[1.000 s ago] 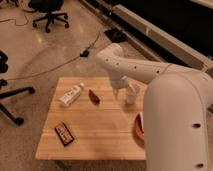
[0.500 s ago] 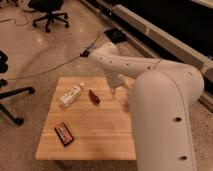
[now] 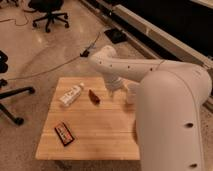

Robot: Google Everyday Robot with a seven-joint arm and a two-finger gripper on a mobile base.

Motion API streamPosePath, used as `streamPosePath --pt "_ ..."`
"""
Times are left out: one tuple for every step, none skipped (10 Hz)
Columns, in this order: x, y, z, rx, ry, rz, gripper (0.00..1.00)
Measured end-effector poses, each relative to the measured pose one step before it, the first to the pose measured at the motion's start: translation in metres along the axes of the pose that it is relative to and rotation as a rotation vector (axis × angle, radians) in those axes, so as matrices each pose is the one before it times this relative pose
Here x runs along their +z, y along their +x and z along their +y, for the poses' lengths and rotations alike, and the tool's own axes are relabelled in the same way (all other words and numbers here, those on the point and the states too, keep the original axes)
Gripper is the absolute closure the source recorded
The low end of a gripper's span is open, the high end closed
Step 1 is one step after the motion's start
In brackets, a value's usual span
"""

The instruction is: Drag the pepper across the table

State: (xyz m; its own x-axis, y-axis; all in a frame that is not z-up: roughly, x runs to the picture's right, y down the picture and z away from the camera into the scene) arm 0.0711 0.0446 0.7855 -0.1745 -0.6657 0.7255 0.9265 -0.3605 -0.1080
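Observation:
The pepper (image 3: 94,96) is small and dark red-brown and lies on the far middle of the light wood table (image 3: 100,135). My gripper (image 3: 115,91) hangs from the white arm (image 3: 165,100) just right of the pepper, well above the table top. The arm fills the right side of the view and hides the table's right part.
A white bottle (image 3: 71,95) lies left of the pepper. A flat black-and-red packet (image 3: 64,133) lies near the front left corner. Office chairs stand at the left (image 3: 10,100) and far back (image 3: 47,12). A cable (image 3: 55,67) runs across the floor behind the table.
The arm has swung left and nearer the camera, now covering the table's right side and the orange-red plate. The gripper has moved closer to the pepper. The pepper, bottle and packet have not moved.

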Motion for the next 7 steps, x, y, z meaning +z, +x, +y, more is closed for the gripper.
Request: streamPosePath --pt "0.00048 -0.00220 -0.00955 -0.02527 0.00707 0.01135 0.35" --pt "-0.00041 -0.00220 -0.02215 -0.04748 0.01694 0.02339 0.35" --pt "-0.00080 0.00059 -0.01986 -0.04240 0.01779 0.02249 0.35" --pt "0.00047 0.00082 -0.01560 -0.03875 0.02565 0.02131 0.35" --pt "0.00509 0.00299 -0.00932 -0.03979 0.04624 0.02254 0.35" --pt "0.00527 0.00290 -0.00425 -0.02387 0.04841 0.01144 0.35" --pt "0.00088 0.00280 -0.00011 -0.01450 0.02320 0.01011 0.35"
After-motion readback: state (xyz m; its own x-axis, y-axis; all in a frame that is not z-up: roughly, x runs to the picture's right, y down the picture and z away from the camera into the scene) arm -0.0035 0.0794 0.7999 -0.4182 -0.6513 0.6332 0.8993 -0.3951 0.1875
